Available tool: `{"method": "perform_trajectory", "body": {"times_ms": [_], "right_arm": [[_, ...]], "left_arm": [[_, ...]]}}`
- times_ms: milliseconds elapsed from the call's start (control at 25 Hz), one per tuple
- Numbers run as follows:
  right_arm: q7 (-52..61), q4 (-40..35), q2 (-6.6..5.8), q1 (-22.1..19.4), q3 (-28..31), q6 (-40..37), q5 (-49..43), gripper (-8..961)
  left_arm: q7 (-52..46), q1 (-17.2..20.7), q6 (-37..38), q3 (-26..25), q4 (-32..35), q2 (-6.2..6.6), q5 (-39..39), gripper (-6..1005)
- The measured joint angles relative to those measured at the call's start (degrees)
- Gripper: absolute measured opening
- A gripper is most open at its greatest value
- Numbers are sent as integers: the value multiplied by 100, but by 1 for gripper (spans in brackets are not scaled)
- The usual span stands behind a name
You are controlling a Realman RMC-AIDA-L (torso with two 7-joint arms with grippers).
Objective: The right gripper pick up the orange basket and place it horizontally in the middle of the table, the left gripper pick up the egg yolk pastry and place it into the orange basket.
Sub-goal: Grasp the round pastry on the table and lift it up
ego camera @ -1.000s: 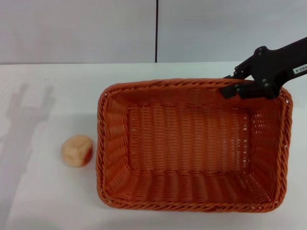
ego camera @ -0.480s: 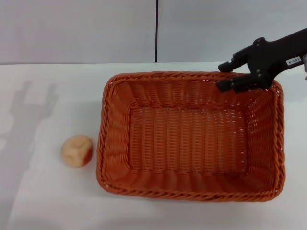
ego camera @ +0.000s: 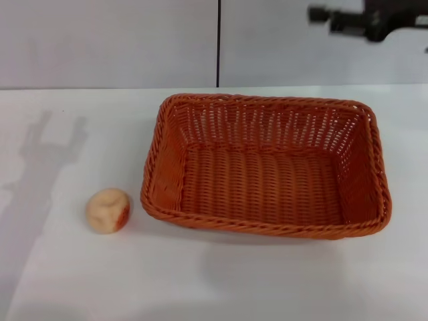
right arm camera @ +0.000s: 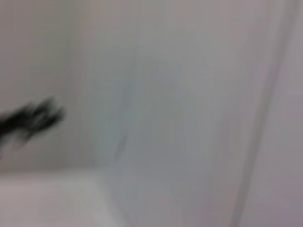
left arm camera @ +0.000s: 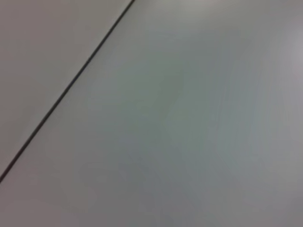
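The orange basket [ego camera: 267, 167] lies flat on the white table [ego camera: 67, 281], its long side running left to right, a little right of centre, and nothing is inside it. The egg yolk pastry [ego camera: 108, 210] sits on the table just left of the basket's near left corner, apart from it. My right gripper [ego camera: 319, 13] hangs high above the basket's far right corner, against the grey wall, touching nothing. My left gripper is out of view; only its shadow [ego camera: 47, 154] falls on the table at the left. Both wrist views show blurred wall, the right one also a blurred dark gripper at its left edge.
A pale grey wall [ego camera: 107, 40] with a dark vertical seam [ego camera: 219, 40] backs the table. Bare tabletop lies to the left of the pastry and in front of the basket.
My right gripper let go of the basket's far right rim and rose up toward the wall. The basket settled flat on the table. The pastry has not moved.
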Motion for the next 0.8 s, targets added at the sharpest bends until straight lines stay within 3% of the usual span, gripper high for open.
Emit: {"method": "perform_trajectory", "body": {"times_ms": [80, 120, 160, 200, 240, 320, 360, 520, 600, 640, 720, 800], "right_arm": [[-302, 20, 122, -311, 252, 87, 641, 484], [-483, 54, 261, -657, 443, 146, 1245, 484], [-546, 92, 320, -819, 522, 170, 1569, 484], [-600, 153, 382, -996, 603, 195, 1878, 484], [-600, 153, 382, -996, 603, 195, 1878, 484], [-790, 490, 466, -1403, 731, 204, 2580, 484], [-790, 490, 466, -1403, 731, 204, 2580, 484], [-1282, 1429, 461, -1791, 1090, 213, 3274, 484], [-1468, 1812, 460, -1863, 1509, 220, 3324, 484], [-1468, 1812, 460, -1863, 1509, 220, 3324, 484], [-1571, 2169, 464, -1969, 2059, 223, 3345, 484], [-1555, 2233, 461, -2045, 2211, 223, 3360, 484]], "left_arm": [[-52, -4, 16, 1, 120, 2, 23, 699], [-122, -9, 20, 2, 195, 6, 34, 699], [-272, -27, 21, 13, 342, 15, 66, 698], [-722, -86, 27, 48, 765, 50, 129, 698], [-722, -86, 27, 48, 765, 50, 129, 697], [-1229, -150, 58, 160, 1339, 96, 184, 696], [-1229, -150, 58, 160, 1339, 96, 184, 696], [-1707, -162, 271, 1247, 2131, 421, 222, 694], [-1707, -162, 271, 1247, 2131, 421, 222, 693], [-1966, -130, 301, 1851, 2375, 588, 223, 692], [-2308, -61, 321, 2505, 2828, 631, 223, 692], [-2384, -32, 328, 2754, 2973, 621, 224, 691]]}}
